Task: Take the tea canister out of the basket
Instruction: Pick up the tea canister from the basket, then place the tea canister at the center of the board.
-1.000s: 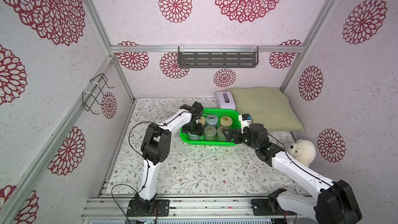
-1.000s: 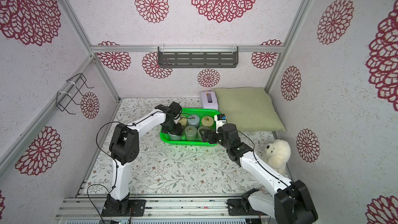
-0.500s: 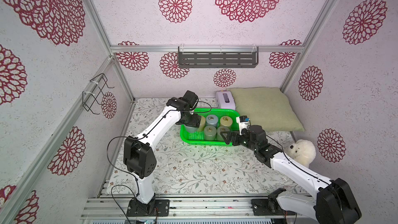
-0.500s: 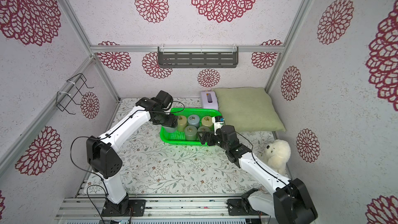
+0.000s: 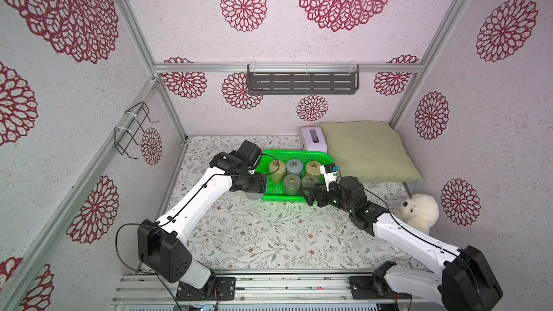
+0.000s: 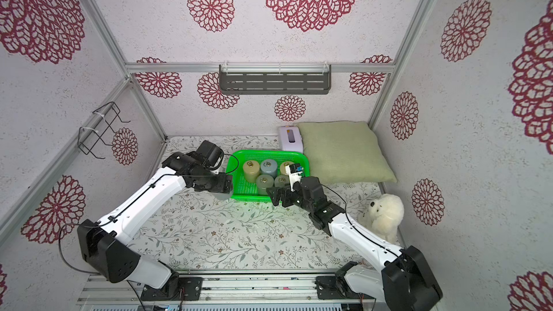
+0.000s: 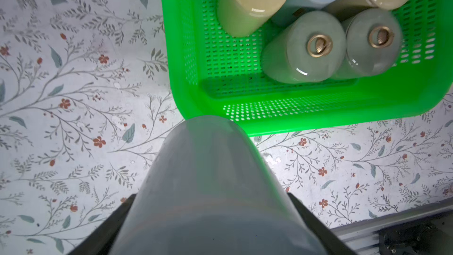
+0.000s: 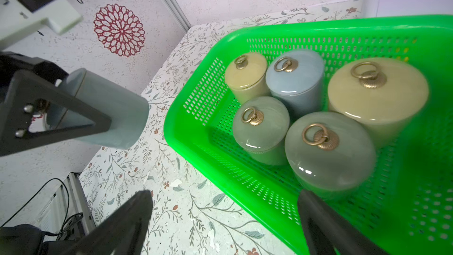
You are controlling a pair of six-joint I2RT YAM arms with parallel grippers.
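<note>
Basket (image 5: 294,154) mid-back on bench (image 5: 254,234); five canisters (image 5: 294,166) in it, bunched around its middle. Tea canister (image 8: 122,123) outside, at basket's front-left corner, in left tool (image 7: 211,195). Box (image 5: 312,139) behind basket, pillow (image 5: 365,151) right, plush toy (image 5: 420,212) in front of pillow.

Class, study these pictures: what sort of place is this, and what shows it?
Likely a staged robot test cell dressed as a room: patterned panels in an aluminium frame, the left arm and right arm bolted to a metal rail, and props like a pillow and plush toy.

Rosette-papered walls (image 5: 299,40) (floral tabletop (image 5: 254,234))
</note>
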